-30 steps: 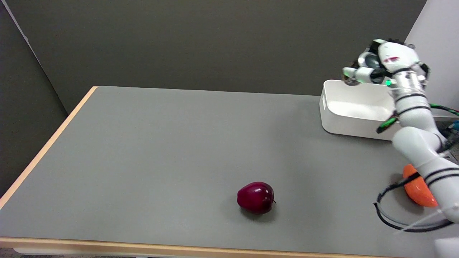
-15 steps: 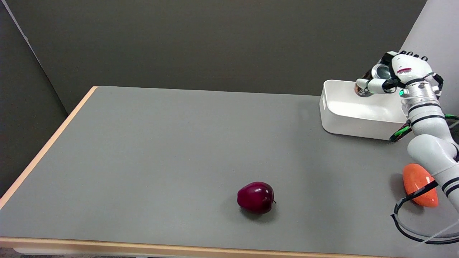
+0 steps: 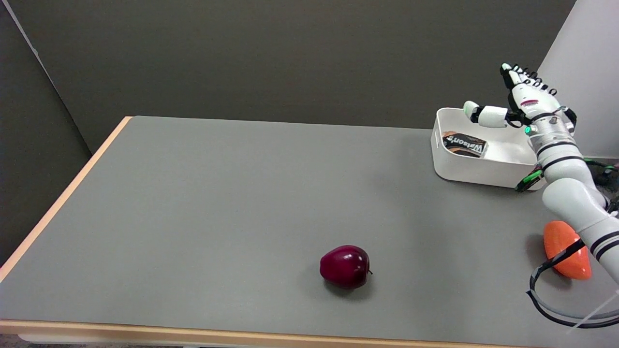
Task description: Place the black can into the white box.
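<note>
One change defined this moment: half a second earlier the right robot hand (image 3: pixel 524 99) had gripped the black cylindrical metal can (image 3: pixel 464 144) above the white rectangular plastic box (image 3: pixel 483 169); now its fingers (image 3: pixel 486 116) were spread apart and held nothing. The can lay on its side inside the box, at the left end, label facing up, apart from the hand above it. The placement therefore appeared complete. A dark red apple (image 3: pixel 345 266) sat on the grey bench (image 3: pixel 242 203), well apart.
</note>
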`<act>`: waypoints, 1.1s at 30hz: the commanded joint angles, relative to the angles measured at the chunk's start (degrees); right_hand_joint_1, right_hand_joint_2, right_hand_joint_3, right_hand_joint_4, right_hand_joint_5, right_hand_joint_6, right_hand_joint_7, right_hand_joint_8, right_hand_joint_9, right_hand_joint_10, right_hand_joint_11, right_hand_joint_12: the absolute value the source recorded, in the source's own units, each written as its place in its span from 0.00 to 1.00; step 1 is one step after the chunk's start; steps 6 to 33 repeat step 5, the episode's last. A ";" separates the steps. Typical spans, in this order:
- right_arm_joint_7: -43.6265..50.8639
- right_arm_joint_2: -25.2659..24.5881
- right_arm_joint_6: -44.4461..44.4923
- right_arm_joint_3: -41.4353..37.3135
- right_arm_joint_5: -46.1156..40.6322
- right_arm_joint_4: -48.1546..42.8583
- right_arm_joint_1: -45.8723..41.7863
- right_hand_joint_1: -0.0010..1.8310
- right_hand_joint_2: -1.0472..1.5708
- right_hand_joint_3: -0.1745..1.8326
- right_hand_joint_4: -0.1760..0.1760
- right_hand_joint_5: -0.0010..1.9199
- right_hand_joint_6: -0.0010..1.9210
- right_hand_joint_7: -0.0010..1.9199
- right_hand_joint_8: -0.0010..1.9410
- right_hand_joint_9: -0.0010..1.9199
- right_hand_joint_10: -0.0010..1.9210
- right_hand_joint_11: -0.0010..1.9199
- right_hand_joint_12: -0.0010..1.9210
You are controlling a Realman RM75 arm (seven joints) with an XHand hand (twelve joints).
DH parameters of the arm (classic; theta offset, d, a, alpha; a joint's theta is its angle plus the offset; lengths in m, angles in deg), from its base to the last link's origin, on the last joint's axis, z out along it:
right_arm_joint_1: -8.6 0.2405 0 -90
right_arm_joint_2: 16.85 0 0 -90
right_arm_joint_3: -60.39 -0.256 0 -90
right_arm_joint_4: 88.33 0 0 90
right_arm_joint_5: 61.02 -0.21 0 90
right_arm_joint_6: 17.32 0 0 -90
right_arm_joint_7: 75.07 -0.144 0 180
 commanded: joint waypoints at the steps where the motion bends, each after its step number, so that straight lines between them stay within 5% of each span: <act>1: -0.62 -0.67 13.30 3.60 -17.08 -1.27 -8.24 0.17 0.59 0.52 0.57 0.00 0.04 0.00 0.00 0.00 0.03 0.00 0.40; 33: -4.91 -1.02 15.93 3.64 -17.46 -1.28 -9.55 0.17 0.59 0.52 0.57 0.01 0.04 0.00 0.00 0.00 0.04 0.00 0.40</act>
